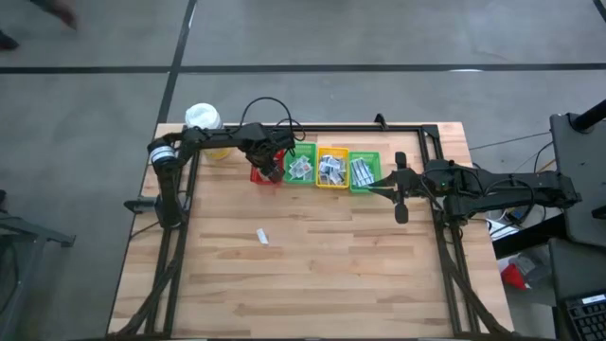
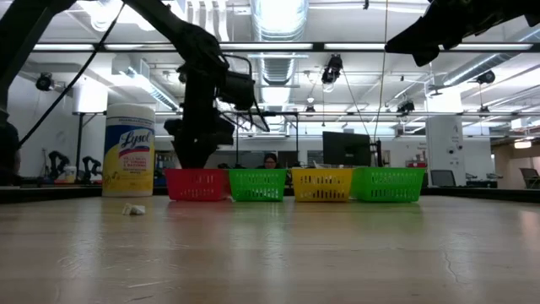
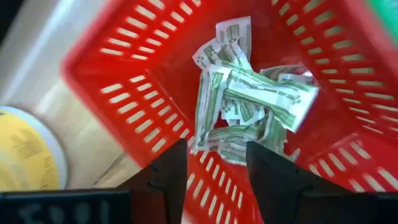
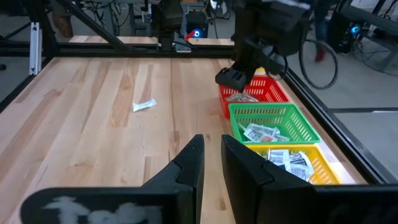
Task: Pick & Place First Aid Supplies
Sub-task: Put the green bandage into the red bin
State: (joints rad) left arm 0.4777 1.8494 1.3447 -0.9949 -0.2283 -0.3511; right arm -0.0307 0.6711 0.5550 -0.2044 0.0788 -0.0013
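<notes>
Wipes tub (image 2: 128, 149): yellow with a white lid, standing upright at the table's far left corner, just beside the red basket.
Left gripper (image 3: 216, 163): hangs over the red basket, pointing down into it; its two dark fingers stand apart with nothing between them.
Red basket (image 3: 118, 93): leftmost in the row of four along the far edge of the table; it holds a loose heap of packets (image 3: 249, 106), white with green print, lying crumpled over one another on its floor, right under the left gripper.
Stray packet (image 1: 262, 237): one small white packet lies alone on the bare wood, well apart from the baskets, toward the middle of the table (image 1: 331, 265).
Green basket (image 1: 301, 167): touches the red one on its right side; white packets with grey print lie inside.
Yellow basket (image 1: 332, 169): next in the row, also with packets inside.
Second green basket (image 1: 364, 171): closes the row on the right, with packets inside.
Right gripper (image 4: 211, 163): held above the table just to the right of the row, clear of the baskets; its fingers are nearly together with a narrow gap and hold nothing.
</notes>
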